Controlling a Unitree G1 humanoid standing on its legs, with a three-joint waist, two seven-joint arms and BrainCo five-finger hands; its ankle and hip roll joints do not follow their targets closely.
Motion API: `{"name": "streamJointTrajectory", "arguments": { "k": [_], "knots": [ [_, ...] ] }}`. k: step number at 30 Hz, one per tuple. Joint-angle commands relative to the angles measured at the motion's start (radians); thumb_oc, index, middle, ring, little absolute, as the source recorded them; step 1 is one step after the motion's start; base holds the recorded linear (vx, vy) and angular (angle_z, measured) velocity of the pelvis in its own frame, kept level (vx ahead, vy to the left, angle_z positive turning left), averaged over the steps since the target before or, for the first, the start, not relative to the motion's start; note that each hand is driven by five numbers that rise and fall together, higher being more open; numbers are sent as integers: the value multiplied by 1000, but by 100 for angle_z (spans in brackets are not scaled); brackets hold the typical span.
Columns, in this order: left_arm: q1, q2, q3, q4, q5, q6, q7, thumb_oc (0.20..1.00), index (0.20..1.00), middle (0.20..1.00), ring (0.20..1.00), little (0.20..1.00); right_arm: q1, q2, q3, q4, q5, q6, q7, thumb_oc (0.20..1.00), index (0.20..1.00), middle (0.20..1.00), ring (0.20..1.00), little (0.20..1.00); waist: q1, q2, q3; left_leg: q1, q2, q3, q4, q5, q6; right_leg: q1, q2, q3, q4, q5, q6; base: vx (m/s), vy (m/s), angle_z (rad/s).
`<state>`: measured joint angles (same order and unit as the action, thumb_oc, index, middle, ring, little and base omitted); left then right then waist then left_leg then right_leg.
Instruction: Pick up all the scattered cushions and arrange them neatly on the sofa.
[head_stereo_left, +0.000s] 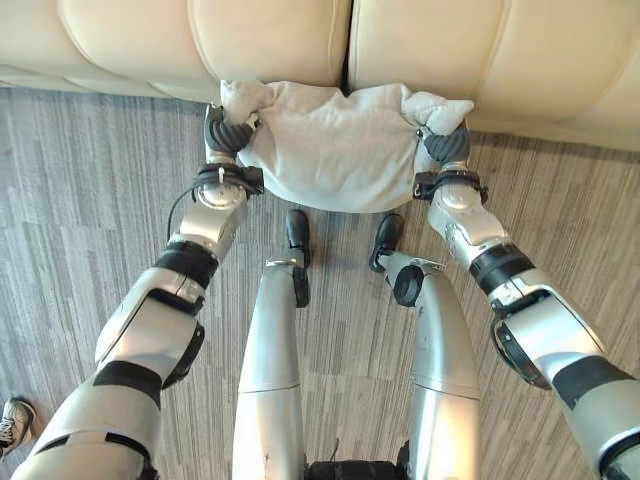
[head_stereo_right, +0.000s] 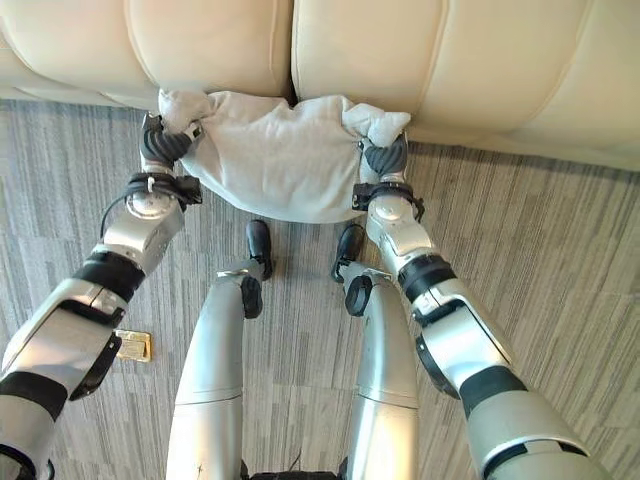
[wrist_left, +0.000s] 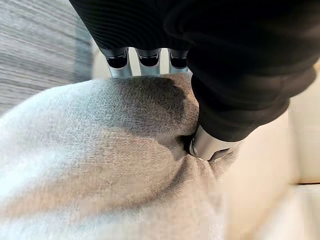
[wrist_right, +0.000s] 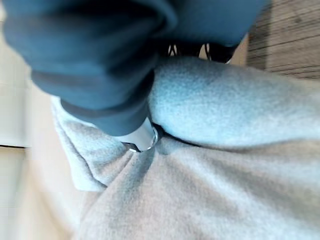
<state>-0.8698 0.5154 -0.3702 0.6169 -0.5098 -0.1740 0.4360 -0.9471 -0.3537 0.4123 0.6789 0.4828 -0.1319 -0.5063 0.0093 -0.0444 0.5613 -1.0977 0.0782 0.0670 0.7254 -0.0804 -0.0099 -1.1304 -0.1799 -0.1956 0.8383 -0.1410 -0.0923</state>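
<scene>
A pale grey cushion (head_stereo_left: 335, 145) hangs between both hands, just in front of the cream sofa (head_stereo_left: 270, 40) and above the floor. My left hand (head_stereo_left: 228, 132) is shut on the cushion's left corner, and my right hand (head_stereo_left: 446, 143) is shut on its right corner. Each corner bunches up above the hand that pinches it. In the left wrist view the fingers (wrist_left: 120, 62) curl over the grey fabric (wrist_left: 100, 155) while the thumb presses into it. The right wrist view shows the thumb (wrist_right: 142, 137) dug into the same cloth (wrist_right: 225, 165).
The sofa's two seat sections meet at a seam (head_stereo_left: 348, 45) right behind the cushion. Grey striped carpet (head_stereo_left: 80, 200) spreads on both sides. A person's shoe (head_stereo_left: 12, 422) shows at the lower left edge, and a small yellow tag (head_stereo_right: 133, 345) lies on the floor.
</scene>
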Motion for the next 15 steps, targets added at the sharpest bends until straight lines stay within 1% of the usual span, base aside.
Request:
{"name": "streamJointTrajectory", "arguments": {
  "k": [1, 2, 4, 5, 7, 8, 9, 10, 11, 12, 13, 14, 15],
  "knots": [
    [129, -90, 6, -167, 113, -92, -45, 200, 200, 200, 200, 200, 102, 66, 4, -223, -125, -101, 94, 200, 200, 200, 200, 200, -26, 29, -163, 95, -26, 16, 0, -146, -2, 116, 29, 61, -127, -30, 126, 0, 0, 0],
    [130, -90, 6, -168, 113, -91, -45, 200, 200, 200, 200, 200, 104, 66, 4, -224, -125, -101, 93, 200, 200, 200, 200, 200, -27, 29, -162, 98, -26, 16, -1, -146, -2, 119, 29, 61, -129, -29, 126, 0, 0, 0],
    [249, -83, 26, -272, 151, -81, -81, 200, 200, 200, 200, 200, 236, 48, -24, -338, -161, -98, 141, 200, 200, 200, 200, 200, -31, 24, -174, 211, -25, 18, -80, -134, -11, 230, 31, 50, -209, -4, 141, 65, 3, -2],
    [351, -88, 42, -349, 180, -75, -117, 200, 200, 200, 200, 200, 356, 35, -47, -431, -181, -104, 189, 200, 200, 200, 200, 200, -36, 18, -187, 309, -27, 19, -145, -127, -15, 324, 31, 44, -275, 8, 149, 137, 11, -2],
    [469, -93, 61, -422, 197, -74, -155, 200, 200, 200, 200, 200, 490, 22, -73, -522, -189, -105, 243, 200, 200, 200, 200, 200, -44, 10, -203, 432, -28, 27, -222, -112, -19, 445, 33, 38, -351, 28, 160, 136, 0, -8],
    [474, -93, 61, -426, 197, -72, -155, 200, 200, 200, 200, 200, 496, 21, -73, -527, -189, -103, 243, 200, 200, 200, 200, 200, -43, 9, -200, 442, -28, 28, -228, -110, -20, 454, 34, 37, -357, 30, 160, 117, 13, -12],
    [525, -97, 70, -459, 202, -74, -172, 200, 200, 200, 200, 200, 560, 10, -88, -571, -196, -103, 264, 200, 200, 200, 200, 200, -47, 8, -205, 506, -30, 30, -267, -103, -21, 514, 35, 36, -397, 37, 164, 50, 15, -8],
    [572, -90, 85, -491, 217, -74, -188, 200, 200, 200, 200, 200, 613, -4, -106, -606, -195, -106, 290, 200, 200, 200, 200, 200, -52, 4, -217, 544, -35, 40, -307, -69, -15, 558, 29, 26, -440, 68, 159, 212, 40, -4],
    [669, -77, 114, -544, 228, -78, -214, 200, 200, 200, 200, 200, 722, -30, -141, -672, -198, -109, 336, 200, 200, 200, 200, 200, -57, 3, -241, 648, -37, 45, -367, -58, -19, 670, 27, 18, -504, 77, 168, 226, 30, 6],
    [711, -73, 132, -569, 229, -79, -227, 200, 200, 200, 200, 200, 771, -47, -160, -699, -199, -112, 357, 200, 200, 200, 200, 200, -60, 1, -253, 698, -33, 47, -398, -53, -22, 718, 28, 15, -530, 83, 173, 238, 30, 6],
    [714, -73, 132, -570, 229, -78, -227, 200, 200, 200, 200, 200, 773, -47, -160, -701, -199, -111, 357, 200, 200, 200, 200, 200, -60, 1, -250, 704, -34, 47, -401, -52, -23, 723, 28, 14, -533, 84, 173, 153, 14, 3],
    [749, -62, 151, -587, 235, -83, -236, 200, 200, 200, 200, 200, 810, -62, -176, -720, -204, -110, 375, 200, 200, 200, 200, 200, -63, -1, -267, 746, -32, 52, -426, -48, -25, 766, 31, 16, -560, 90, 179, 220, 32, -4],
    [814, -57, 176, -625, 231, -85, -257, 200, 200, 200, 200, 200, 869, -85, -194, -749, -210, -103, 410, 200, 200, 200, 200, 200, -65, -5, -295, 823, -26, 59, -466, -44, -28, 842, 35, 15, -603, 95, 186, 214, 33, -4]
  ]
}}
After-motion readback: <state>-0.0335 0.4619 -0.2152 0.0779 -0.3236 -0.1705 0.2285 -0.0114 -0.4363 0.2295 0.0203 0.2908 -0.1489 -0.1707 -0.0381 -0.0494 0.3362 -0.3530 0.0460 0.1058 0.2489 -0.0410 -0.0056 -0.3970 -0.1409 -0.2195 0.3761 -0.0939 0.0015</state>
